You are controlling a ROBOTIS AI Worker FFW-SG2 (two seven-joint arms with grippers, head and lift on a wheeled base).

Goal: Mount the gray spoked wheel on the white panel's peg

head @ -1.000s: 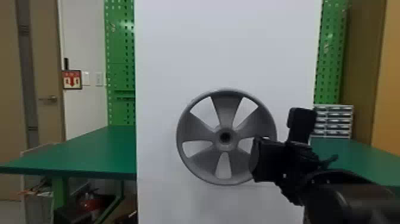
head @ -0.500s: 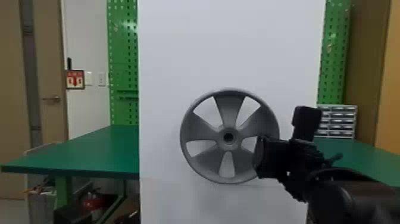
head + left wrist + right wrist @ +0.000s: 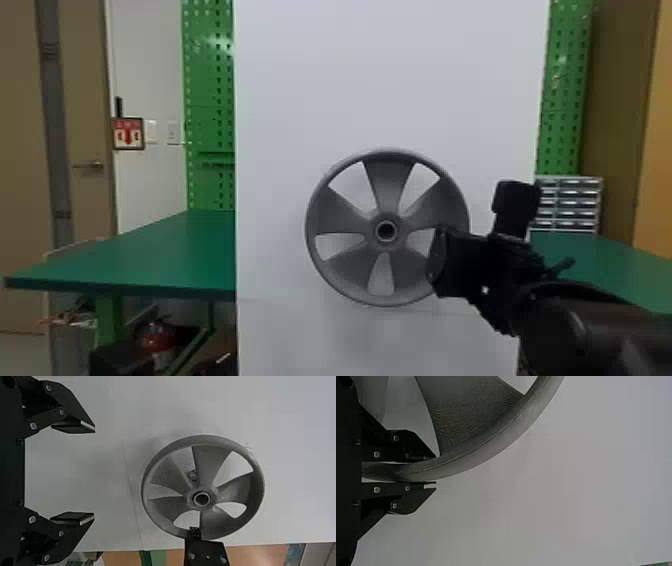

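The gray wheel (image 3: 387,190) stands upright in front of the white panel (image 3: 390,75), about midway between its side edges, its middle hole (image 3: 386,231) pointing out into the room. The right claw (image 3: 450,262) pinches its rim (image 3: 474,459); the left claw (image 3: 95,473) is spread wide.

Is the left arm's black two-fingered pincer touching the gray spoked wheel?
Apart. The left wrist view shows the left pincer open, with a bare stretch of flat white panel between its fingertips and the gray spoked wheel.

Gray wheel (image 3: 390,280), white panel (image 3: 390,75), green tabletops (image 3: 150,250), hole-dotted green pegboard (image 3: 207,100)
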